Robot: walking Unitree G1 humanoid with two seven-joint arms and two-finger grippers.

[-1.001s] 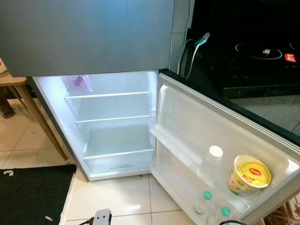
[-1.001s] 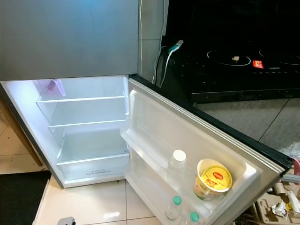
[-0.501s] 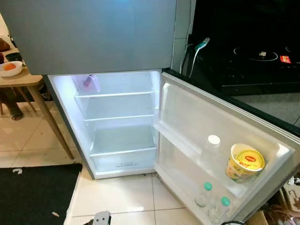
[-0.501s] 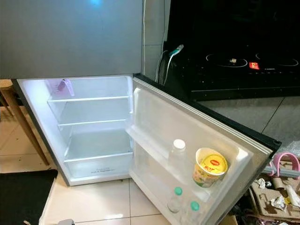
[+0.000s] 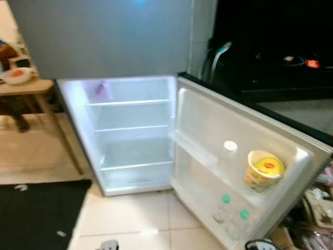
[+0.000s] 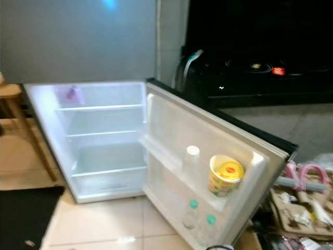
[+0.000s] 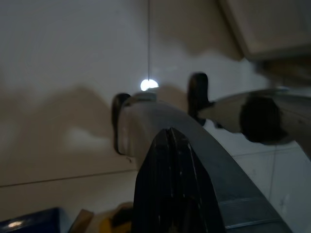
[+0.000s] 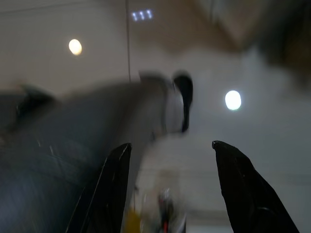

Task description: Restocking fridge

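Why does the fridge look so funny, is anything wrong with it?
Its door hangs wide open with the light on, and the inside shelves look almost bare. The food sits in the door: a yellow-lidded cup and a few bottles. Nothing looks spilled or broken, though the picture is blurry.

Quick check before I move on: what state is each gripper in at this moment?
Left gripper: shut, fingers pressed together, holding nothing.
Right gripper: open, fingers spread wide, nothing between them.
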